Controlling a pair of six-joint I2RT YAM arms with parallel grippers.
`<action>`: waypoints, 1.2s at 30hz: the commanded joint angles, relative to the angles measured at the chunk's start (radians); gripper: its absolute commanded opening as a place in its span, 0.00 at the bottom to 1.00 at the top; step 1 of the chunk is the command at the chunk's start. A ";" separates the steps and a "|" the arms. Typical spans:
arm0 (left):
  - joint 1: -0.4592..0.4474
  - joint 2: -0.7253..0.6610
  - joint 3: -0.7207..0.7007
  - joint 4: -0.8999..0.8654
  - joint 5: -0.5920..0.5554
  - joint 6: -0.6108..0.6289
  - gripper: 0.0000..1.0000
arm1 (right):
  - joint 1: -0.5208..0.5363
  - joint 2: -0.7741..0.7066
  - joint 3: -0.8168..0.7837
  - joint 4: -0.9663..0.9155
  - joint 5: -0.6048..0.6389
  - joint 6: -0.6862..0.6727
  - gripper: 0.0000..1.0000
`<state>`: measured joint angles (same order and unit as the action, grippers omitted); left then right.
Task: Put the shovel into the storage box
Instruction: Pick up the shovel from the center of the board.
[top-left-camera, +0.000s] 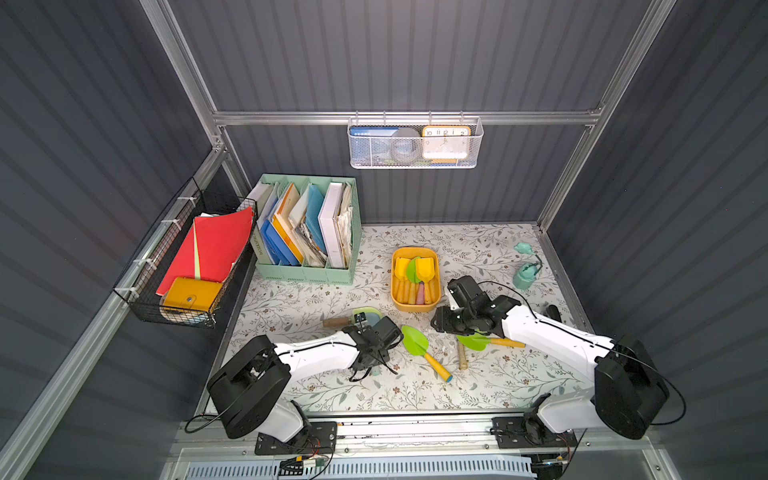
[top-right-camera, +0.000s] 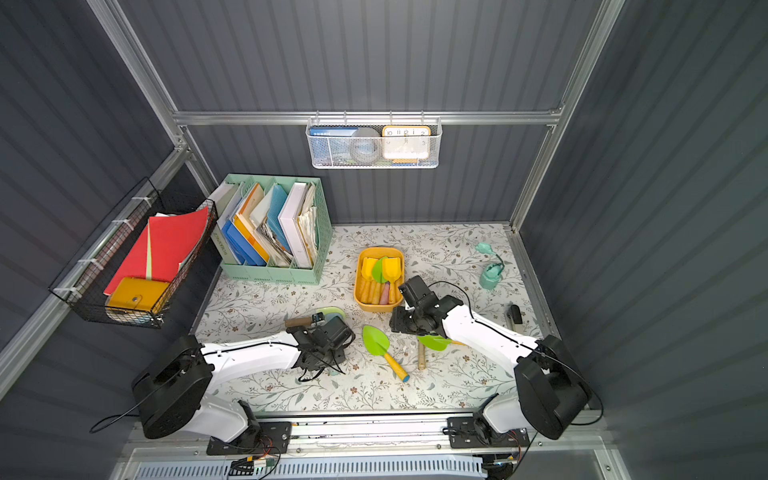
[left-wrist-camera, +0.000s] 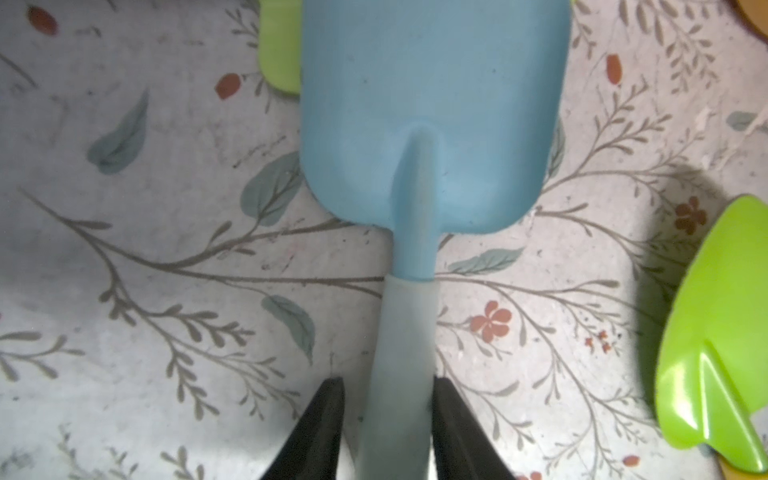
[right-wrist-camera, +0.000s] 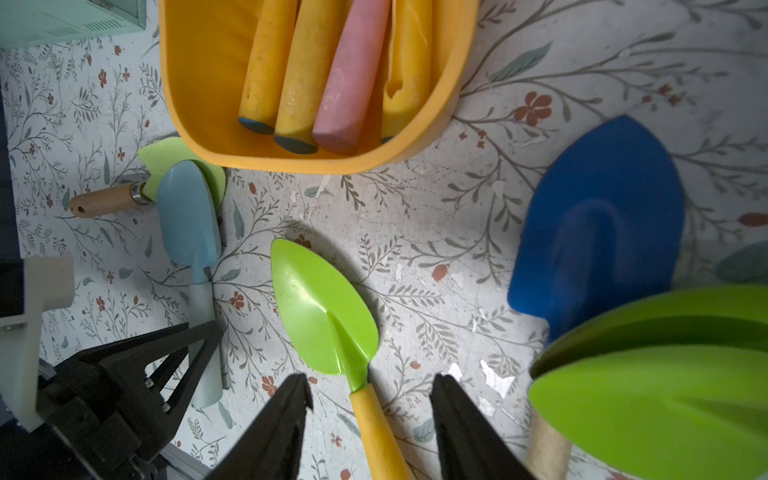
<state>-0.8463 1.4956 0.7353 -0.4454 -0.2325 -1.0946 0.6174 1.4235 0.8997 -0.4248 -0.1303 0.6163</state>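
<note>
The light blue shovel (left-wrist-camera: 432, 104) lies flat on the table (top-left-camera: 498, 374), near and left of the yellow storage box (top-left-camera: 415, 306). We judge it to be light, stiff plastic and a little slippery, so the round handle is the best place to hold it. The left gripper (left-wrist-camera: 388, 428) stands narrow around this handle, but we cannot tell if it pinches. The right gripper (right-wrist-camera: 370, 415) is half open above a green shovel (right-wrist-camera: 320, 299).

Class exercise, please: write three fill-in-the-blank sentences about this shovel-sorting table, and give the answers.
The left gripper straddles the pale blue shovel's ___.
The right gripper hovers open over the green shovel with the ___ handle.
Among the handles in the storage box, just one is ___.
Answers: handle; yellow; pink.
</note>
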 joint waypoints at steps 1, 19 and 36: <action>-0.011 0.009 -0.004 -0.033 -0.007 -0.002 0.34 | 0.001 0.016 0.022 -0.001 0.009 0.003 0.53; -0.022 -0.042 0.134 -0.103 -0.075 0.075 0.15 | 0.002 -0.039 0.004 -0.025 0.043 0.005 0.53; -0.011 0.040 0.343 -0.101 -0.044 0.241 0.14 | -0.002 -0.075 -0.007 -0.060 0.066 0.008 0.53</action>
<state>-0.8639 1.5047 1.0298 -0.5388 -0.2691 -0.9215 0.6170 1.3632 0.8993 -0.4427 -0.0879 0.6201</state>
